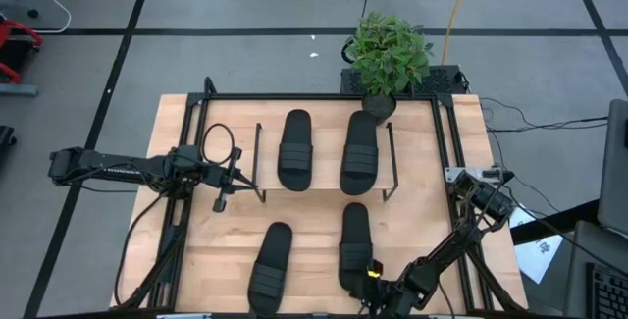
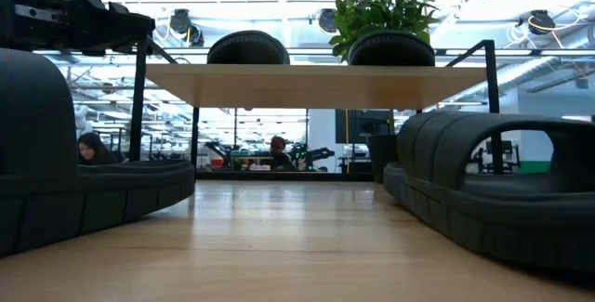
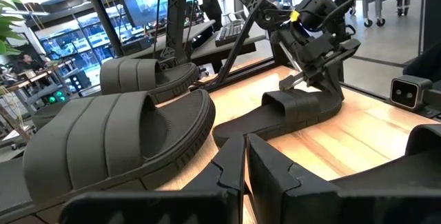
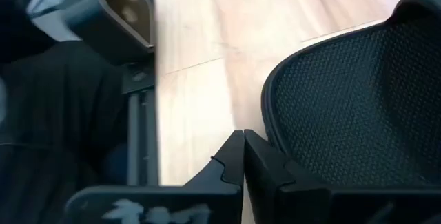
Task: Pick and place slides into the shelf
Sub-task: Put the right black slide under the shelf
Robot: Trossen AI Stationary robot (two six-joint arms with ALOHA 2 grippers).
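Currently I see two slides [image 1: 328,150] on the shelf [image 1: 324,197], two on table, left gripper [image 1: 224,199] closed empty beside shelf, right gripper [image 1: 370,282] closed at near slide [image 1: 355,245].

Matt black ribbed rubbery slides [image 1: 359,152], pale smooth wooden shelf [image 2: 307,85] board, light grained wood tabletop [image 1: 314,226]

High view straight down; low view level at tabletop; both share shelf [image 1: 324,189]; 2 wrist views close.

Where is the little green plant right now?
In the high view the plant stands at the table's far edge, toward the right, just behind the shelf and right next to the far end of the right-hand slide on it.
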